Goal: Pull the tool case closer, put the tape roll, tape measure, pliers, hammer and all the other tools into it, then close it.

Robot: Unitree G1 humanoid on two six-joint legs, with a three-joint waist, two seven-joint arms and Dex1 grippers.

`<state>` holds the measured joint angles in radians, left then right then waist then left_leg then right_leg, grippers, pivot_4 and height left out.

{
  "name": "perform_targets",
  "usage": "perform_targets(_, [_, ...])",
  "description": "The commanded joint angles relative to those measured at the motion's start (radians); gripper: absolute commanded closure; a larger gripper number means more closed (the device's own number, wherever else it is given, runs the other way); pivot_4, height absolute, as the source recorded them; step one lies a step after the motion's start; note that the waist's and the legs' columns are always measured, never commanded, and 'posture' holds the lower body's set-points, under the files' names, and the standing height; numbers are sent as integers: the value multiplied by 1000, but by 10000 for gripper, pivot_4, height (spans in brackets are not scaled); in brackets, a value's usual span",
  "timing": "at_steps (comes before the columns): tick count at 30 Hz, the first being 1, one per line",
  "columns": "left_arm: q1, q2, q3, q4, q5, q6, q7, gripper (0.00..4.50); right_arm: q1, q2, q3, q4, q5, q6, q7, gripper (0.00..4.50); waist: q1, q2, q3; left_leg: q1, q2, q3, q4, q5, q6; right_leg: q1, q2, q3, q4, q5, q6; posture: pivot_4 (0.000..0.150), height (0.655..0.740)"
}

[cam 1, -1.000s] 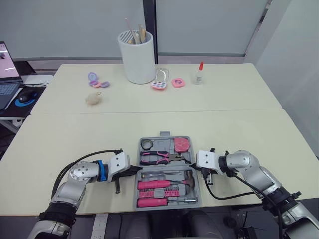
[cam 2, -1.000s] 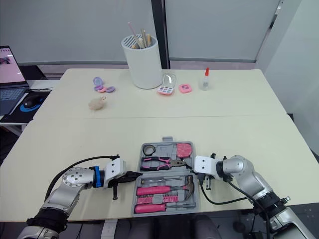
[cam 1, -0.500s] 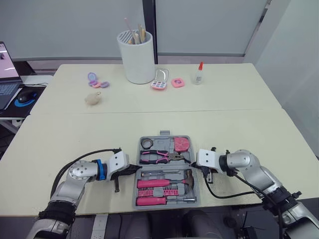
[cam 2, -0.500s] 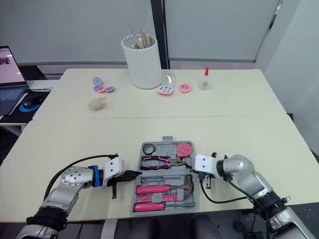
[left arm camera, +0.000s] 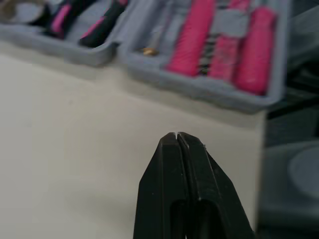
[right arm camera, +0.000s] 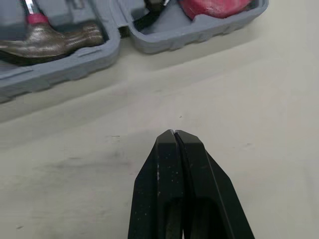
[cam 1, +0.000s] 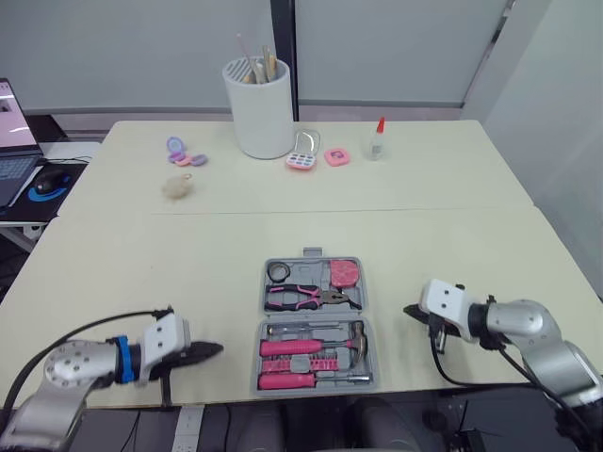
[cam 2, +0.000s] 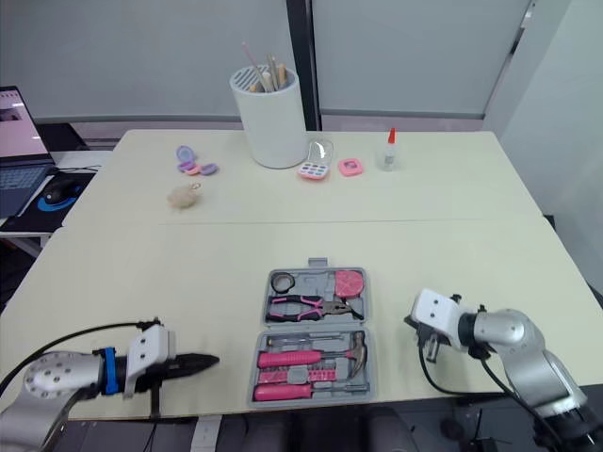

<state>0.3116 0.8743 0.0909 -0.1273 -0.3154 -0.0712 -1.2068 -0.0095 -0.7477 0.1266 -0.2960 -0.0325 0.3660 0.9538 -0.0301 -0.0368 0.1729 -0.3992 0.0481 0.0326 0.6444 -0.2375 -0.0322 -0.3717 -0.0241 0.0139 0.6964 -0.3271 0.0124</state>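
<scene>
Flanking open grey plastic tool case, hinge crosswise, tools inside: left gripper, right gripper, equally near, not touching; both jaws pressed together, empty.

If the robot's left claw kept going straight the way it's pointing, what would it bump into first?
The left claw would probably meet the tool case first, at the side wall of its nearer half. Bare table lies between.

The tool case is matt grey moulded plastic. The hammer head, at its 4 o'clock, is dull brownish metal. The table is smooth, matt cream. The right gripper has matt black, speckled fingers.
</scene>
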Motion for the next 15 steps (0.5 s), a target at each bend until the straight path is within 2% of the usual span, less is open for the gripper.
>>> perform_targets(1, [48,-10,3,-221,-55,84,49,44915,7,2,-30,-51,26,27,-29,45000,3,0,0,0,0,-1,0,0,0,0,0,-1,1,0,0,1500,7366])
perform_targets(6, [3,-76,-91,-337,-11,171,148,44915,2,16,-12,-54,35,46,-55,45000,5,1,0,1,0,0,1,0,0,1,1,0,0,0,0,1500,7366])
perform_targets(10, [-97,-132,-204,-292,97,176,200,44915,-8,17,6,-44,33,45,-56,45000,4,1,0,0,-1,0,0,0,0,0,4,1,0,0,0,1500,7366])
perform_targets(15, [-168,-151,-294,-205,183,133,201,44915,-24,1,20,-37,18,62,-59,45000,2,1,0,0,0,0,0,0,0,0,4,1,0,0,0,1500,7366])
